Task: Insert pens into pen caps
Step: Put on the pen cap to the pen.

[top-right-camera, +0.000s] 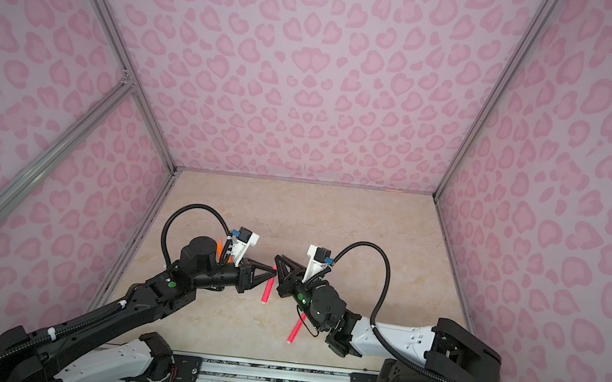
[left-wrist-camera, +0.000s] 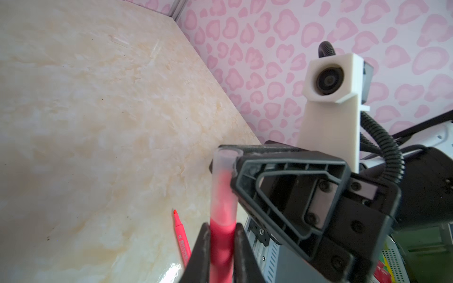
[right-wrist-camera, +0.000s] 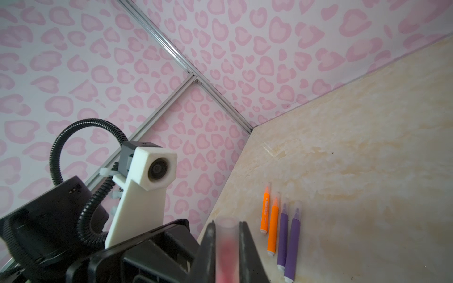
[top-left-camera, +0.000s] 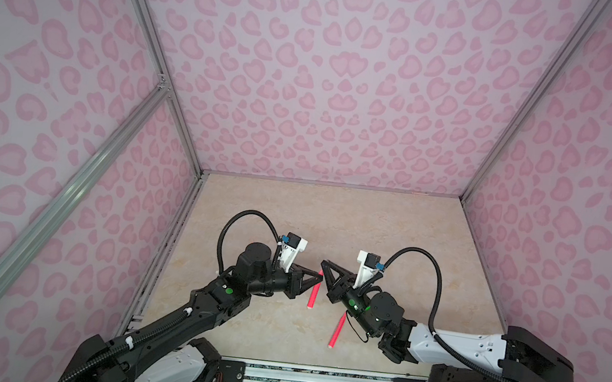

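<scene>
Above the beige tabletop [top-left-camera: 332, 218], the left gripper [top-left-camera: 319, 276] is clenching a pink-red pen [top-left-camera: 313, 295] while the right gripper [top-left-camera: 324, 264] is pinching a clear cap [left-wrist-camera: 221, 169] around that pen's tip, which is sitting inside it, probably so one arm braces as the other presses. Beside the left wrist, two orange pens [right-wrist-camera: 265, 210] and two purple pens [right-wrist-camera: 293, 242] are lying in a row, seemingly capped, and a second pink-red pen [top-left-camera: 336, 330] is lying bare-tipped under the right arm.
</scene>
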`<state>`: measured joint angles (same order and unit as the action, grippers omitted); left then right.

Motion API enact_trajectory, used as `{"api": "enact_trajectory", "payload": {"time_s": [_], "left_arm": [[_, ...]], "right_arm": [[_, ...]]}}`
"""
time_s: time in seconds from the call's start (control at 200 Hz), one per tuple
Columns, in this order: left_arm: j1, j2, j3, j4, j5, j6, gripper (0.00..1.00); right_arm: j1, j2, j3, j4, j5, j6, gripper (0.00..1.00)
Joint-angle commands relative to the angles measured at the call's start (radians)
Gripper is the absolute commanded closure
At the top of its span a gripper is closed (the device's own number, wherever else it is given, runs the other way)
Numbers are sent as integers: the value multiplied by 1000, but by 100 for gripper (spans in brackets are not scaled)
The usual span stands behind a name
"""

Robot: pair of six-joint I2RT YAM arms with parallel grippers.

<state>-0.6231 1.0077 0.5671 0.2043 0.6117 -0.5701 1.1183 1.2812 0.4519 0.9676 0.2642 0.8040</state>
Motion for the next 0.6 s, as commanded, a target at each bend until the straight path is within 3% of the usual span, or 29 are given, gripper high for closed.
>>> {"api": "enact_trajectory", "payload": {"time_s": [0.0, 0.345, 0.6], "left_arm": [[24, 0, 3, 193, -190, -40, 97], [23, -26, -25, 292, -81, -65, 97], [23, -40, -29, 266, -126, -66, 97]], "right_arm": [[16, -31, -29, 65, -208, -48, 100], [-6, -9, -78, 275, -329, -42, 100], [-12, 59, -84, 375, -359, -20, 100]]}}
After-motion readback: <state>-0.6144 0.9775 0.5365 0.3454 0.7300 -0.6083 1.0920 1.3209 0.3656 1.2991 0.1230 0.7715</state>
